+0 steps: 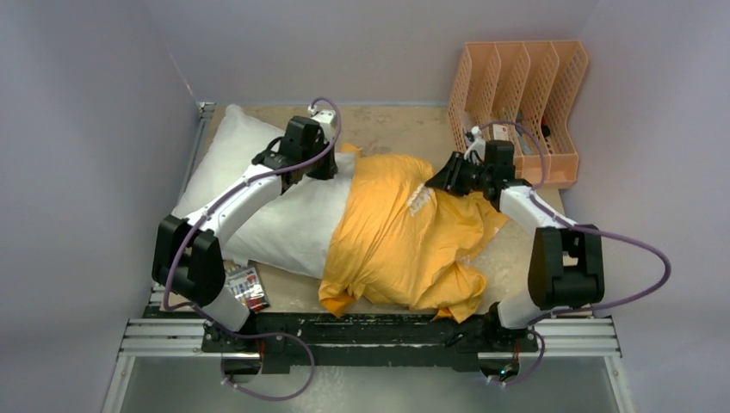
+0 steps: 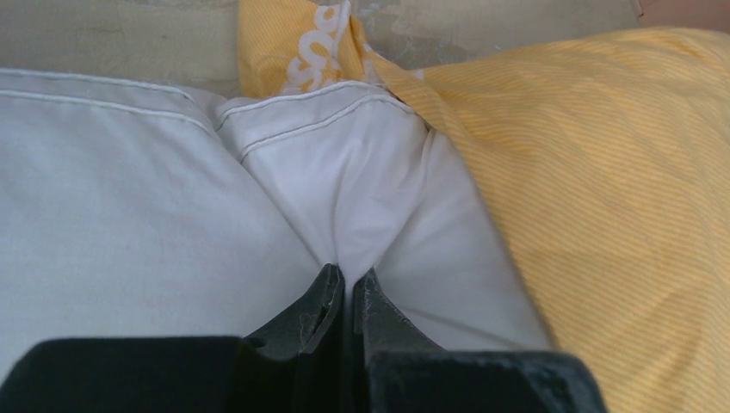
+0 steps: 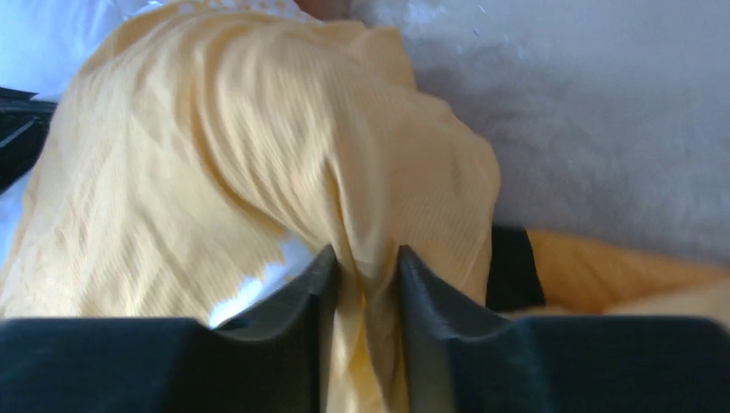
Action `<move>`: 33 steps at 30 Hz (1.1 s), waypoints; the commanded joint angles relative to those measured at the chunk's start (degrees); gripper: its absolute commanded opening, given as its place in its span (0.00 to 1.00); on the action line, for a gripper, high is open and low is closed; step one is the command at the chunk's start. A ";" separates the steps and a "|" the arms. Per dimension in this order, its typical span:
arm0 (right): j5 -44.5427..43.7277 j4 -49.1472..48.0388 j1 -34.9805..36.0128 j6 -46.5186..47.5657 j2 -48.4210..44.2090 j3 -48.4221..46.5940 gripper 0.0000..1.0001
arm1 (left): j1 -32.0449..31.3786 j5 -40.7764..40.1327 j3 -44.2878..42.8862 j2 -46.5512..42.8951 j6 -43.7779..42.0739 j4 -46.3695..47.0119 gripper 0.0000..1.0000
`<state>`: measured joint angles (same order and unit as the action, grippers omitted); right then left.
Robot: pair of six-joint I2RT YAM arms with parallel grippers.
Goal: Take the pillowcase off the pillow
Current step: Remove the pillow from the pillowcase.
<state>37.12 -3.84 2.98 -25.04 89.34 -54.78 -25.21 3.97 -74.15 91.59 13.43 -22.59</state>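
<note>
The white pillow [image 1: 267, 202] lies across the table, its left half bare. The orange-yellow pillowcase [image 1: 405, 237] covers its right half and bunches toward the front. My left gripper [image 1: 325, 168] is shut on a pinch of the white pillow [image 2: 344, 185] near its far edge, just left of the pillowcase [image 2: 603, 172] opening. My right gripper [image 1: 441, 179] is closing on a fold of the pillowcase [image 3: 258, 155] at its far right side; the fabric runs between the fingertips [image 3: 320, 267]. The printed face is partly visible.
A peach plastic file rack [image 1: 521, 103] stands at the back right, close behind the right gripper. A small printed packet [image 1: 247, 288] lies at the front left beside the left arm's base. Grey walls close in left, right and back.
</note>
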 commanded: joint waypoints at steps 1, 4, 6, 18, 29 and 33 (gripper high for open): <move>-17.93 8.27 -0.25 -4.14 -12.07 3.15 0.14 | 1.09 -9.61 3.28 0.03 4.64 -8.30 0.00; -35.08 16.13 -0.60 -4.57 -19.41 1.54 0.00 | 1.13 -14.73 3.43 2.05 5.59 -10.80 0.00; -41.65 18.72 -1.96 -6.13 -22.99 1.06 0.00 | 1.13 -18.14 3.76 3.45 5.48 -11.96 0.00; -45.73 27.91 -15.41 -6.90 -31.66 -3.49 0.00 | 3.59 -17.77 8.93 1.73 6.33 -9.61 0.00; -5.10 21.25 -15.88 -4.88 -27.79 -5.16 0.53 | 4.03 -6.61 8.87 -1.91 3.86 -6.11 0.00; -17.05 20.64 3.03 -8.35 -26.79 -3.36 0.77 | 4.03 -5.28 8.19 -2.83 3.71 -6.62 0.00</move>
<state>19.05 19.20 -8.56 -30.41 62.15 -58.92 -22.48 -1.13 -67.59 88.99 20.14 -18.85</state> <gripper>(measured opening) 0.684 0.033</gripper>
